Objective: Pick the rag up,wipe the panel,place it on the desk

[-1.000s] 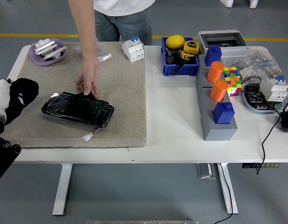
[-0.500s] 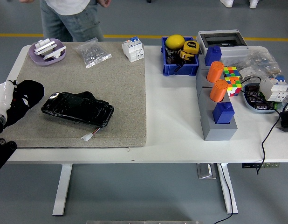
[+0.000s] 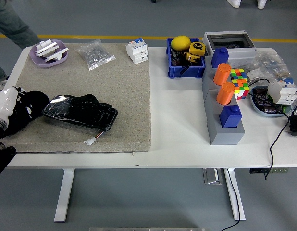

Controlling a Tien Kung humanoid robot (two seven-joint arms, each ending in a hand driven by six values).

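So my left hand sits at the mat's left edge w/ a black rag bunched in its curled fingers, rag just touching the panel's near-left corner, prob. so the first stroke can run lengthwise. Panel lies flat and skewed on the mat, a small white connector trailing off its front edge, so I'd wipe w/o snagging that. Right hand's out of view.

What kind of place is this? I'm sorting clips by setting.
Probably a robotics lab or workshop bench. A standing-height white table carries circuit breakers, a blue bin of tools with a tape measure, and a grey electrical enclosure, above a grey floor with yellow line.
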